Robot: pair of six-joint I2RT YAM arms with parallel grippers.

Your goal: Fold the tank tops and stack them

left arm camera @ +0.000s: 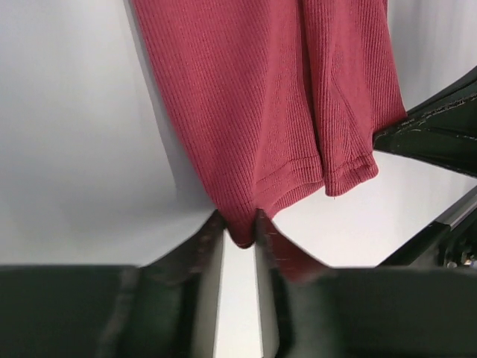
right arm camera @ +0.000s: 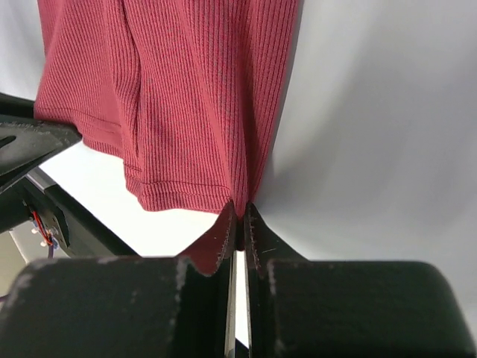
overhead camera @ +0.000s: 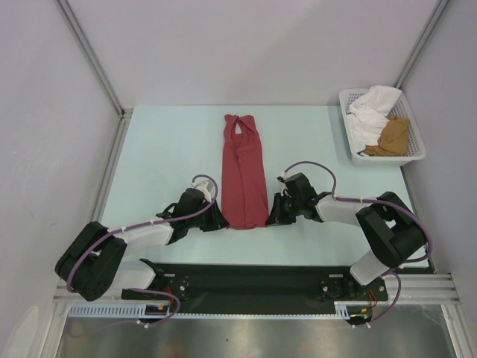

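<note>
At the lower middle of the overhead frame, the hem of the dark red tank top [overhead camera: 244, 179] is flanked by both claws. The left claw [left arm camera: 238, 233] is narrowed onto the hem's left corner, with ribbed cloth pinched between its fingertips. The right claw [right arm camera: 240, 215] is drawn nearly shut on the opposite corner, cloth caught between its jaws. Both corners are judged to be gripped, though how deep the cloth sits cannot be told.

Beyond the claws, the garment is laid flat on the pale surface [overhead camera: 164, 149] as a long narrow strip, seemingly already folded lengthwise, its straps pointing to the upper middle of the frame. Further off, in the upper right, a white mesh basket [overhead camera: 414, 154] is set at the surface's corner. The tan-brown tank top [overhead camera: 393, 136] is bundled in it beside a white cloth [overhead camera: 370, 112].

The step in hand is judged to be the crosswise fold of the red top. For the next move, both corners would need to be lifted together and carried evenly toward the straps, so that the hem is laid down square. The tan-brown top is yet to be folded and stacked.
</note>
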